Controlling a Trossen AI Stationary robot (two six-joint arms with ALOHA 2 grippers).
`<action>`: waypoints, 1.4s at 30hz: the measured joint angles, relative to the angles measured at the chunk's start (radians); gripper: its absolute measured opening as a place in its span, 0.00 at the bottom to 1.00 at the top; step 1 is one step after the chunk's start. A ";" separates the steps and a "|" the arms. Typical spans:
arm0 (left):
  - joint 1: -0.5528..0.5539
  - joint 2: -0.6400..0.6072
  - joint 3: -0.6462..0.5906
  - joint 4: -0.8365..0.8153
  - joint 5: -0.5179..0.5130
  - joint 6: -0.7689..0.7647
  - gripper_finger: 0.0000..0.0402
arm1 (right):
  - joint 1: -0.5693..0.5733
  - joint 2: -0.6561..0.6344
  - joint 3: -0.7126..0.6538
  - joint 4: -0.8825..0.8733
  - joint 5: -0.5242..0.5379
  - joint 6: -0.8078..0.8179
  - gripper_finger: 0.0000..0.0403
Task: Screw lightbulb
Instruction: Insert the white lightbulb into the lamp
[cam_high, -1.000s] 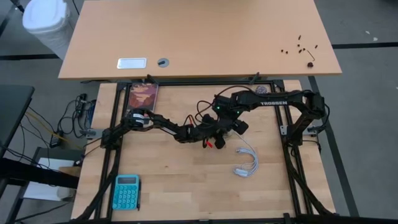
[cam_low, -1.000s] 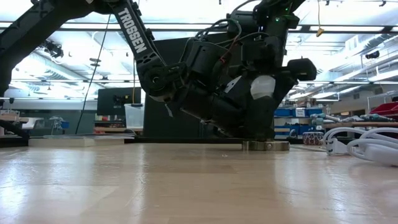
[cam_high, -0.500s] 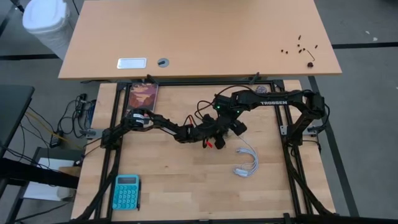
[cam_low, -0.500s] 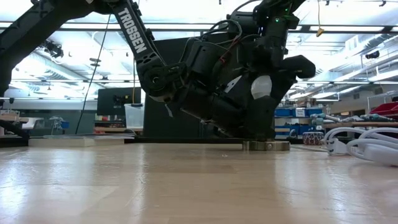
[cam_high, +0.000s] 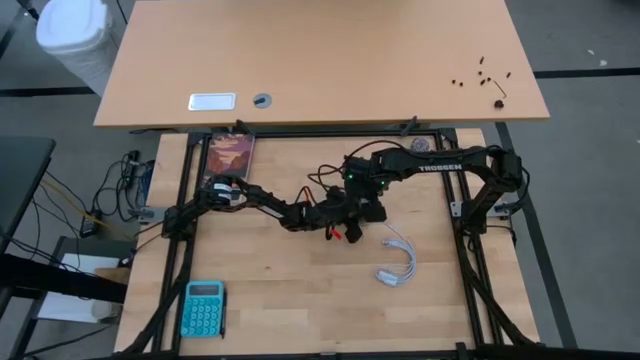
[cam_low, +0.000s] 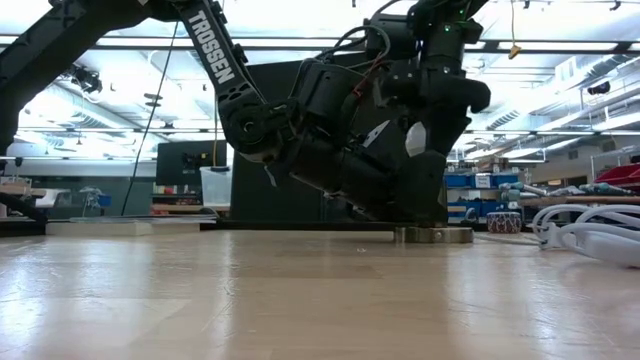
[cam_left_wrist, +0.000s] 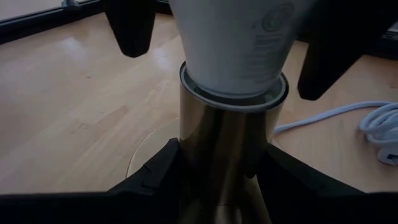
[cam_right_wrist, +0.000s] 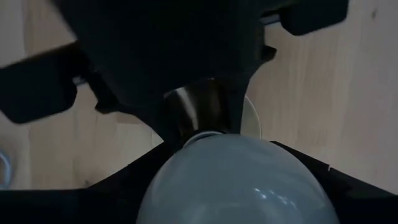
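Observation:
The white lightbulb (cam_left_wrist: 233, 43) stands upright with its narrow end in the brass socket (cam_left_wrist: 224, 143). The socket's round base disc (cam_low: 432, 235) rests on the wooden table near its middle. My left gripper (cam_high: 343, 215) reaches in low from the table's left and is shut on the socket's stem. My right gripper (cam_high: 366, 203) comes down from above and is shut on the bulb, whose dome (cam_right_wrist: 236, 180) fills the right wrist view. In the low view only a patch of the bulb (cam_low: 418, 138) shows between the two arms. My left gripper pinches the socket's brass stem (cam_left_wrist: 205, 162) between its two fingers (cam_left_wrist: 158, 171), just below the bulb's collar. The fingers come in nearly level from the table's left, across the upright stem. The socket stands on its base disc on the table. My right gripper holds the bulb's frosted dome (cam_right_wrist: 186, 186) between its two fingers (cam_right_wrist: 127, 183), one on each side. The fingers point down from above, along the bulb's axis. The bulb stands upright with its lower end in the socket.
The socket's white cable (cam_high: 397, 262) lies coiled on the table to the right of the grippers. A teal calculator (cam_high: 203, 308) lies at the near left, a booklet (cam_high: 231, 157) at the far left. A second tabletop (cam_high: 320, 60) lies beyond the far edge.
My right gripper has turned about its own axis over the bulb while staying in place above the socket. My left gripper has kept its hold on the stem.

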 joint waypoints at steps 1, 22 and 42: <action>0.000 0.000 0.000 0.000 0.001 0.000 0.44 | 0.000 0.001 0.002 -0.002 0.000 0.025 0.64; 0.000 0.000 0.001 -0.001 -0.004 0.001 0.44 | -0.001 0.001 0.004 -0.040 -0.020 0.497 0.68; 0.002 -0.001 0.000 -0.001 -0.009 -0.002 0.44 | -0.049 -0.001 0.173 -0.215 0.001 -0.147 0.94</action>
